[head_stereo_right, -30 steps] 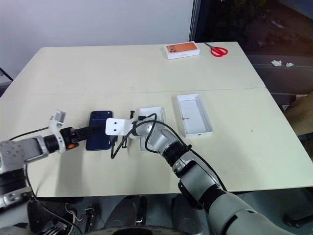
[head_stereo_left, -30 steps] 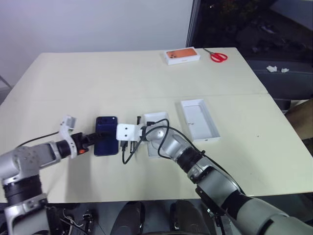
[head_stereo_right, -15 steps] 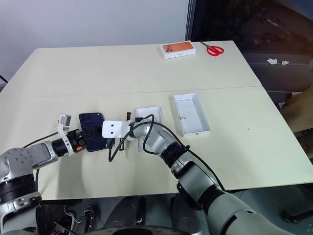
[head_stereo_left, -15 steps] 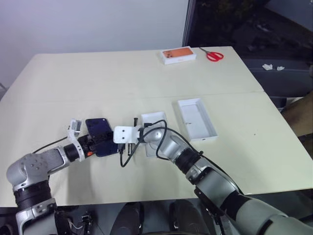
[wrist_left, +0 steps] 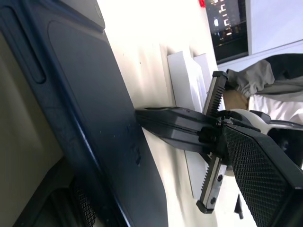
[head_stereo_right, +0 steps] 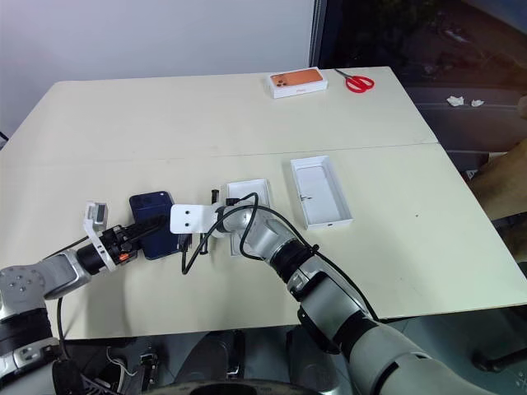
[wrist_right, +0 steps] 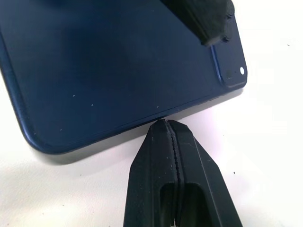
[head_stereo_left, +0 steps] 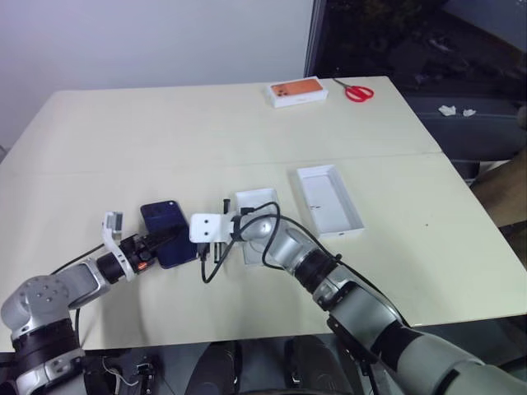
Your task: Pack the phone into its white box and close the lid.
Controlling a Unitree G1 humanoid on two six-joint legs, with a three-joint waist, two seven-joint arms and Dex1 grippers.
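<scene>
Phone [head_stereo_left: 167, 234] now skewed, left claw [head_stereo_left: 169, 239] still open at it, right claw [wrist_right: 171, 142] closed, tips at phone's edge.

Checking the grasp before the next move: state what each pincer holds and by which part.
The left pincer is still open at the phone and holds nothing yet. The right pincer, shut, holds nothing; its tip presses against the phone's long edge.
</scene>
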